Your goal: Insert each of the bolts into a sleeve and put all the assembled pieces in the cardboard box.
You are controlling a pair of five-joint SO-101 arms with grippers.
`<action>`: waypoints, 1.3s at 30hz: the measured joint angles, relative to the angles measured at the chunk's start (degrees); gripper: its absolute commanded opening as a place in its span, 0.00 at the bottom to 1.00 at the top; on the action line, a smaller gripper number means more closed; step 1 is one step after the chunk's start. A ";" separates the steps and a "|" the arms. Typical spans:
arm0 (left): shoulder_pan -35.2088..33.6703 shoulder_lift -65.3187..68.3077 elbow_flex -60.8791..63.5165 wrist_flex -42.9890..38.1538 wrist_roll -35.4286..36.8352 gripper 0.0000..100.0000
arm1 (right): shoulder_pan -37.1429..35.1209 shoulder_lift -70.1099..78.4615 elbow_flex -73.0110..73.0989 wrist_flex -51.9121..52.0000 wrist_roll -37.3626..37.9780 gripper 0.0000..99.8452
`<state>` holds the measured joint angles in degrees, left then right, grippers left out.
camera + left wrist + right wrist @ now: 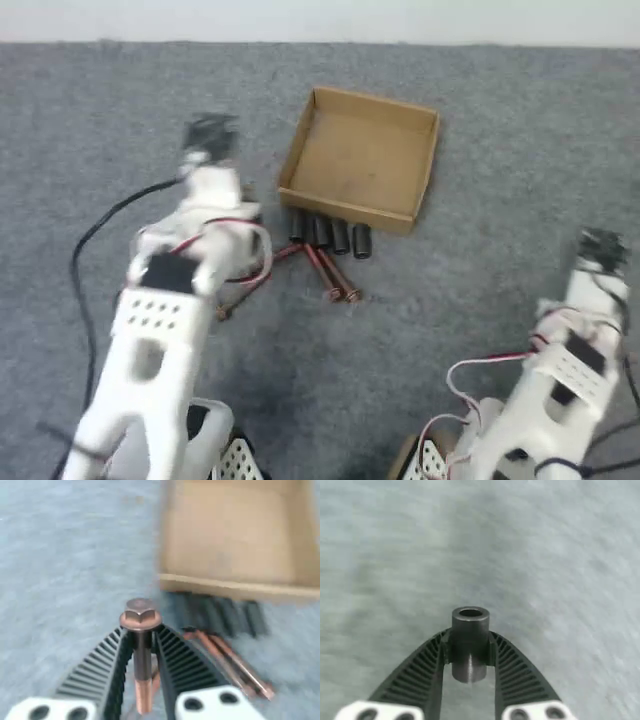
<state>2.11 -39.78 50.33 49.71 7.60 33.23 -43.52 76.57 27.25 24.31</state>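
Bolt point(140, 616) in the left gripper point(141, 631), sleeve point(470, 622) in the right gripper point(469, 637).
High view: the cardboard box point(347, 207) lies on grey carpet point(480, 300), with a row of black sleeves point(330, 235) just beside its near wall and loose bolts point(325, 268) close in front of them; the left arm point(190, 270) stands beside those bolts, the right arm point(570, 370) well apart. Left wrist view: the ribbed jaws are clamped on the bolt's shank, hex head past the tips. Right wrist view: the jaws pinch the sleeve, its open bore end past the tips, over carpet.
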 measured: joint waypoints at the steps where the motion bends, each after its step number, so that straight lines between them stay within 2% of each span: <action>1: -2.46 -2.20 2.29 -0.97 0.35 0.01 | -2.55 0.00 0.00 0.00 -0.44 0.01; 10: -17.67 -16.88 17.49 -2.55 0.70 0.01 | -24.62 0.00 -1.76 0.00 -8.00 0.01; 14: -21.89 -20.48 24.79 -7.56 0.70 0.01 | -35.34 0.00 -4.40 -0.44 -13.45 0.01; 18: -24.00 -22.95 30.24 -12.66 0.70 0.01 | -43.87 0.00 -5.80 -5.98 -17.58 0.01; 21: -24.35 -24.09 31.30 -13.71 0.70 0.01 | -48.35 0.09 -5.89 -12.75 -22.15 0.01; 27: -24.35 -24.26 31.38 -13.71 0.88 0.01 | -52.66 6.68 -5.89 -33.85 -37.36 0.01; 39: -21.19 -24.26 35.60 -19.96 0.88 0.01 | -58.29 35.96 -5.89 -76.84 -39.12 0.01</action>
<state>-19.08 -64.04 85.93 29.76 8.48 -25.05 -7.56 70.68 -49.58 -14.81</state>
